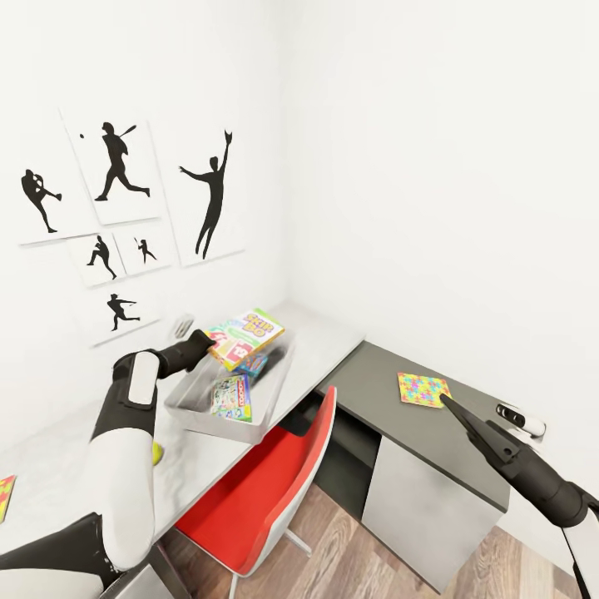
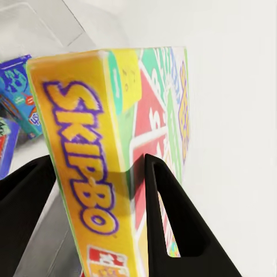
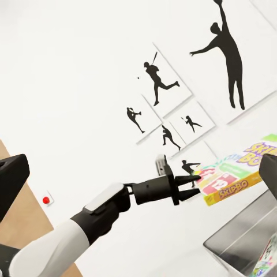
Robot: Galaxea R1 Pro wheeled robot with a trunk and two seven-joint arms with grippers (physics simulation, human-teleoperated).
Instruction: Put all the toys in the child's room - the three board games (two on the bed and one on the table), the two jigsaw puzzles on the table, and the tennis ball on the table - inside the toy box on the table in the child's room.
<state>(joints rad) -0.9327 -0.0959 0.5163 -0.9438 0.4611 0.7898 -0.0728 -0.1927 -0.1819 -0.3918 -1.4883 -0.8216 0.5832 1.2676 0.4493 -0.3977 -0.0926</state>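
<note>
**Left tool clamped on Skip-Bo box above toy box**

Left tool (image 1: 202,344) clenched on the green-yellow-red Skip-Bo board game (image 1: 246,336), held tilted over the far end of the toy box (image 1: 190,406). Inside that grey bin: Monopoly board game (image 1: 234,398) and a blue box (image 1: 253,365) beneath the held one. Bin standing on the light grey part of the table (image 1: 324,337). Tennis ball (image 1: 156,452) beside the left arm. Right tool (image 1: 447,403) just short of a jigsaw puzzle (image 1: 423,389) lying on the dark part; grip state cannot tell. Second jigsaw puzzle (image 1: 6,495) at the table's near left edge.
</note>
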